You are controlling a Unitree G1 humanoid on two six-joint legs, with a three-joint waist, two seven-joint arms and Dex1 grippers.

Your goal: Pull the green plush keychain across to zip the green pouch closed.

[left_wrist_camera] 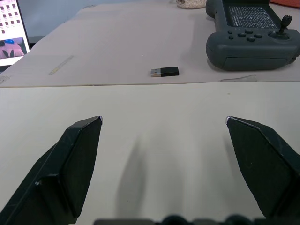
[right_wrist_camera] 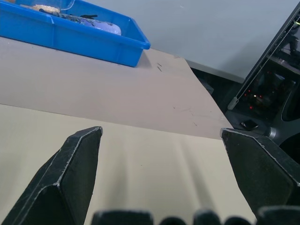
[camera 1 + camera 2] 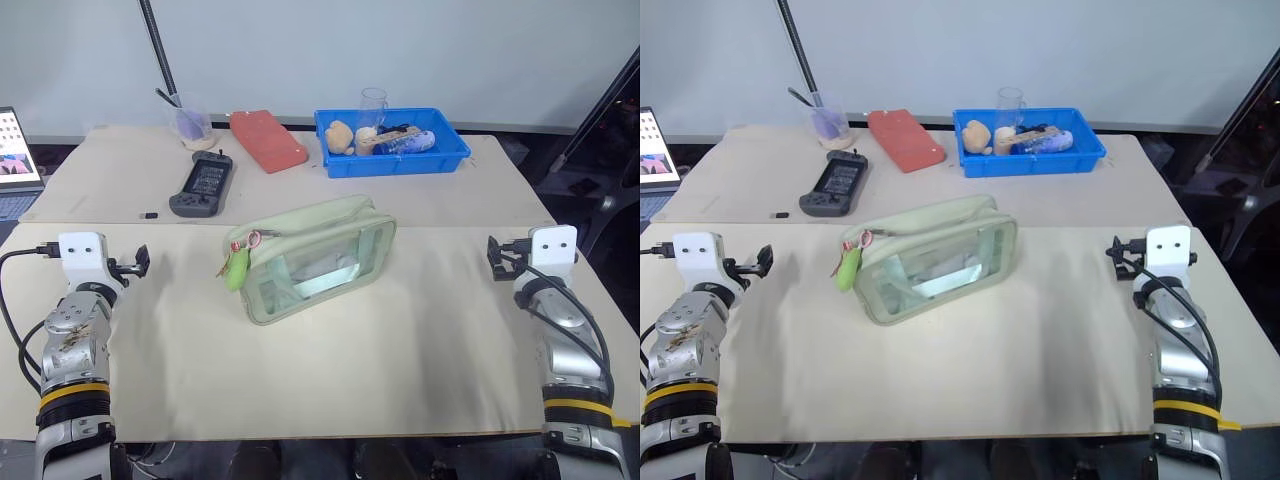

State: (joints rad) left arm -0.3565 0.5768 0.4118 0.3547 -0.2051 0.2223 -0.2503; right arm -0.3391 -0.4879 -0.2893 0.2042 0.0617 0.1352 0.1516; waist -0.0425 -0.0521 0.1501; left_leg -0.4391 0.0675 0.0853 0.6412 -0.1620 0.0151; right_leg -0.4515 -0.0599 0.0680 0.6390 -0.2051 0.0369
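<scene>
The green pouch (image 3: 312, 258) lies on its side at the middle of the table, its clear panel facing me and its top zipper closed along the upper edge. The green plush keychain (image 3: 237, 268) hangs at the pouch's left end, with a reddish ring above it. My left gripper (image 3: 135, 264) hovers at the table's left edge, well left of the keychain, open and empty. My right gripper (image 3: 497, 256) stands at the right edge, far from the pouch, open with nothing between its fingers (image 2: 70, 173).
A blue tray (image 3: 392, 141) with plush toys and a clear cup stands at the back right. A red flat case (image 3: 267, 140), a grey handheld controller (image 3: 203, 183), a small USB dongle (image 1: 164, 72) and a cup with a tool (image 3: 189, 121) lie at the back. A laptop (image 3: 14, 160) sits far left.
</scene>
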